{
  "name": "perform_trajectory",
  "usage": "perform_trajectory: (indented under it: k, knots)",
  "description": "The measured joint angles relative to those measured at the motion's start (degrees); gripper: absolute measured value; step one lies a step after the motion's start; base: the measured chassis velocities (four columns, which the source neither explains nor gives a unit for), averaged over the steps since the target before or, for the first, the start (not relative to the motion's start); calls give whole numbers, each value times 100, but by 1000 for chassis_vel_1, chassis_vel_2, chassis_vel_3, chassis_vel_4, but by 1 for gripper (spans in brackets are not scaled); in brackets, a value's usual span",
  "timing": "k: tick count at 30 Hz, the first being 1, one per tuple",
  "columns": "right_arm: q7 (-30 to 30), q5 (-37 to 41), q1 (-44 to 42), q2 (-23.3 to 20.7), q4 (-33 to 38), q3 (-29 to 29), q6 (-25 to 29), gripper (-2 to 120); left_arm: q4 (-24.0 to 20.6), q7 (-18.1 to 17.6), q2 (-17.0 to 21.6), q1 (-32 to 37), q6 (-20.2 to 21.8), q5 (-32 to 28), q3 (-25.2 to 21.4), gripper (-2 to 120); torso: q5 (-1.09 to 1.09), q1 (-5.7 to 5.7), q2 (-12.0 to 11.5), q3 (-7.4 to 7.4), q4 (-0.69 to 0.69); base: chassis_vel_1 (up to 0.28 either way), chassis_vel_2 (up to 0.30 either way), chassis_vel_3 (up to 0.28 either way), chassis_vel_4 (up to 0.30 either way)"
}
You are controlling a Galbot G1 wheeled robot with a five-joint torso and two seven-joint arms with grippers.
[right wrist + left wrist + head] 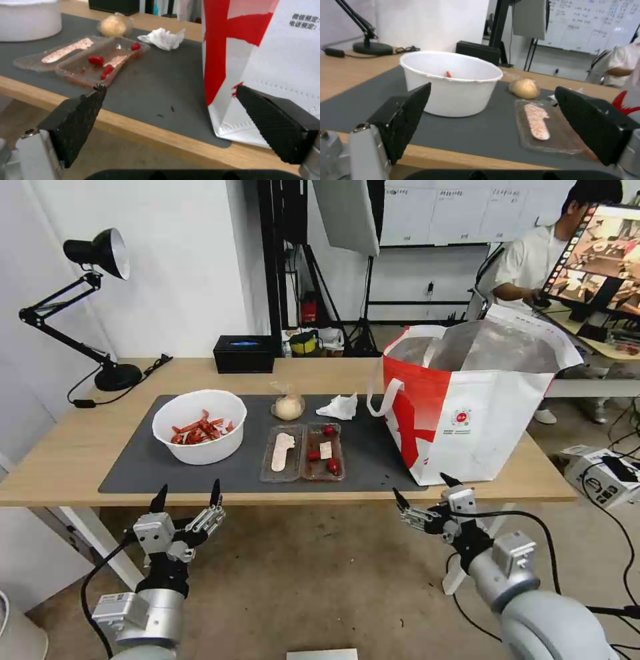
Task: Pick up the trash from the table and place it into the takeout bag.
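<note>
**benchrat:** Four bits of trash are sitting on the grey mat [153,460] of the tabletop [60,447], nothing bagged yet. Taking the mat as a clock face in the head view, the white bowl [199,427] with chili scraps is lying around 9, the clear tray [303,452] near the centre toward 6, the little baggie [288,407] and the crumpled napkin [338,407] up around 12. The takeout bag [467,407] is standing open at 3.

**servo_sam:** And the arms?

**benchrat:** Both are hanging just in front of the near tabletop edge, above table height. The left claw [187,495] is pointing at the bowl, fingers spread, empty. The right claw [427,490] is sitting by the bag's near corner, also spread and empty.

**servo_sam:** How's that stuff going to handle?

**benchrat:** My guess: the bowl's looking light but stiff, so I'm thinking pinch the rim and keep it level or the scraps are spilling. The tray's looking thin and bendy, probably slick, so grab an outer lip. The napkin and baggie are soft; just pinch the bunched top.
</note>
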Motion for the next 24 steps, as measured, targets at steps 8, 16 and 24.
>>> perform_trajectory:
  k: [8,16,24]
  knots:
    - [-94,2,1,53,-59,-4,174,100,-33,-252,180,-81,322,-735,19,100,0,0,0,-1,-1,0,0,0,0]
    - [-106,-25,20,162,-109,-85,251,100,-240,-1262,518,-489,1144,-2329,87,100,0,0,0,0,0,0,0,0,0]
    - [-110,-62,18,226,-123,-144,276,100,-385,-2183,609,-956,1571,-4080,135,100,-1,0,0,-1,-1,0,0,0,0]
